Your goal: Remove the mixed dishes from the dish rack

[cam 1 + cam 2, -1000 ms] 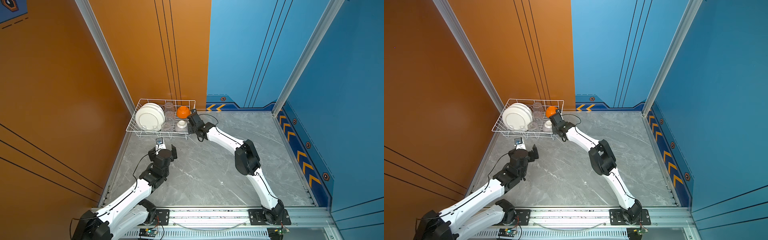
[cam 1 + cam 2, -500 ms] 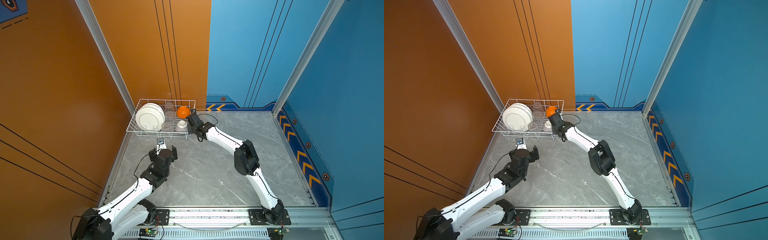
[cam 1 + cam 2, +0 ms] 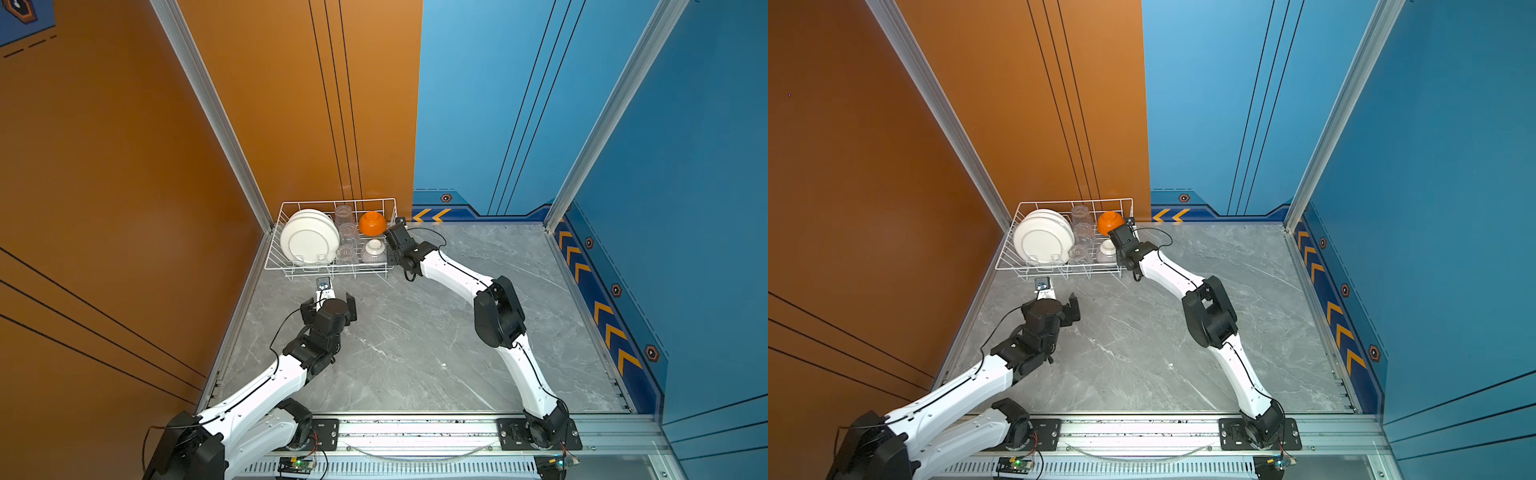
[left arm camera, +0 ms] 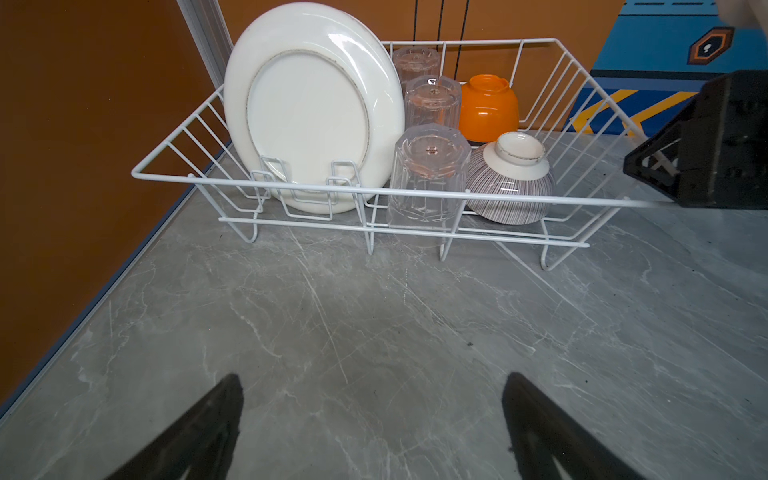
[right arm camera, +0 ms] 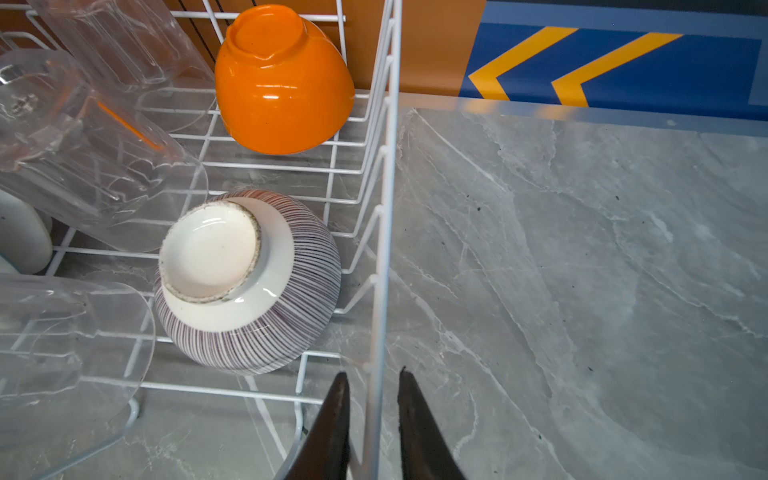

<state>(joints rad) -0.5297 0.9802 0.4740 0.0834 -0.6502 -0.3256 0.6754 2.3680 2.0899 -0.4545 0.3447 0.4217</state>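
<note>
Grey marble-patterned desk (image 3: 415, 357), pale veins all over, seen in both top views; orange wall (image 3: 124, 208) along its left edge, blue wall (image 3: 478, 104) at the back. One white wire dish rack (image 3: 275, 239) stands directly on the desk on short feet, in the far left corner, close to the orange wall. In the right wrist view the grey surface (image 5: 582, 249) shows through the rack's wire bottom. A small white speck (image 3: 444, 365) lies on the desk, well apart from the rack. Tiny dark specks (image 4: 469, 344) in the left wrist view.

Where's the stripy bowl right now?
In both top views the striped bowl sits upside down in the near right corner of the dish rack, in front of the orange bowl, beside a tumbler.
</note>
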